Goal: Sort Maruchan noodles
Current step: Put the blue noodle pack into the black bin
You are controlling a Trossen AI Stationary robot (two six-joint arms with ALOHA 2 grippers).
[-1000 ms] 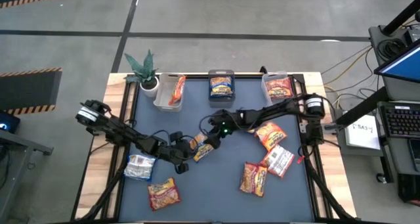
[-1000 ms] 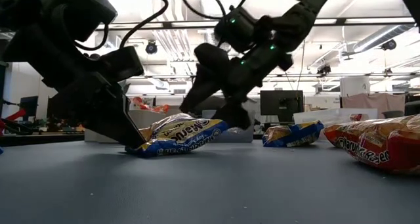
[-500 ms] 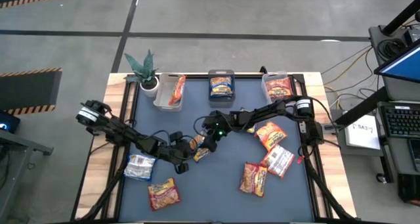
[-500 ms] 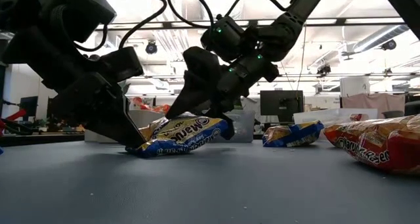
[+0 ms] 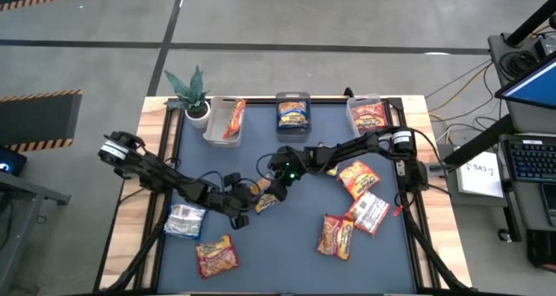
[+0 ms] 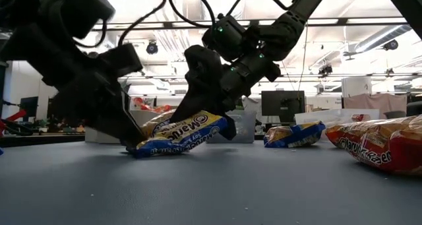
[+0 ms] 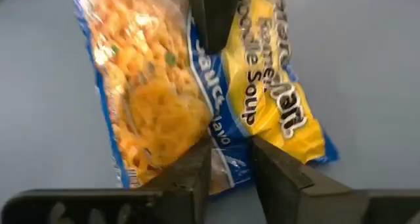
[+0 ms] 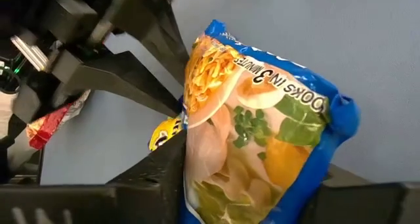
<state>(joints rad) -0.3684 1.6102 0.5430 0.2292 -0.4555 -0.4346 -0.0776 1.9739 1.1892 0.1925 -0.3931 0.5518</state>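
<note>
A blue and yellow noodle pack lies near the middle of the blue table (image 5: pixel 287 253). Both arms meet there.

The right gripper (image 6: pixel 198 113) is closing its fingers around the blue pack (image 8: pixel 256 138) from both sides. The low view shows that end tipped up a little off the table. The left gripper (image 7: pixel 226 155) sits at the near edge of the same blue and yellow pack (image 7: pixel 197 99). Its fingers are close together with a corner of the wrapper between them, so it seems to be pinching that pack.

The step looks like passing the pack from the left gripper to the right so it can be sorted. Three clear bins stand along the far edge, and the middle bin (image 5: pixel 293 114) already holds a blue pack. Next, the right arm likely needs to lift its pack clear and carry it to that bin, while the left arm lets go and backs away.

Red packs (image 5: pixel 337 235) and a silver pack (image 5: pixel 184 220) wait elsewhere on the table.
</note>
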